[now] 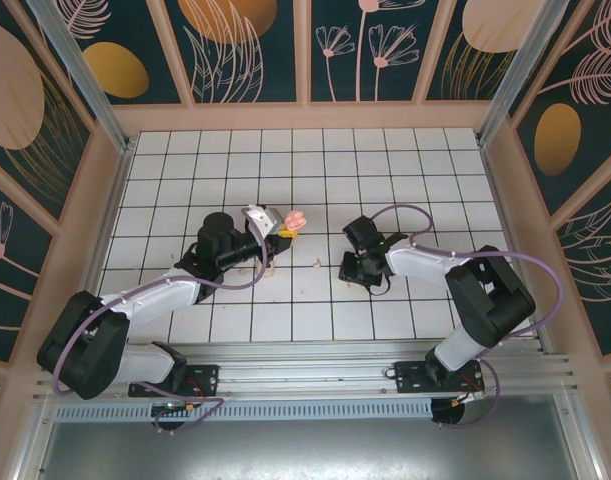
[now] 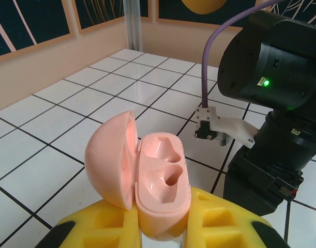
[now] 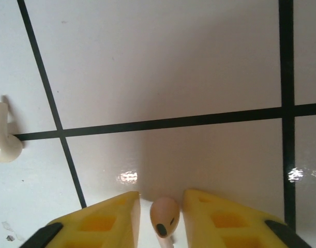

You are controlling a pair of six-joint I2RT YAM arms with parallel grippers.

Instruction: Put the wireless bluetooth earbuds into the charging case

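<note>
The left gripper [image 2: 163, 219] is closed on the charging case [image 2: 160, 178], its yellow fingers clamping the lower end of the pink base at the bottom centre of the left wrist view. The lid [image 2: 110, 157] stands hinged open to the left, and both moulded sockets [image 2: 170, 168] face up, empty. In the top view the case sits raised near the middle of the frame, with the right gripper [image 1: 357, 268] low over the white tiled floor [image 1: 305, 160] a little to its right. In the right wrist view one earbud [image 3: 164, 216] sits at the bottom centre between that gripper's yellow fingers [image 3: 108, 219], which stand only narrowly apart. A thin gap shows on the bud's left side, so I cannot tell whether they pinch it or merely bracket it. The second earbud [image 3: 3, 135] lies on the floor at the left edge of that frame, by a black grout line, well apart from the fingers. The main risk is the grip: the bud looks tiny, smooth and rounded, so a loose or off-centre pinch could let it squirt out or twist, arriving misaligned with its socket. A twisted bud could jam on the socket rim, and pressing down might then lever the case in the left fingers, which hold only its end. An approaching finger could also knock the open lid.
</note>
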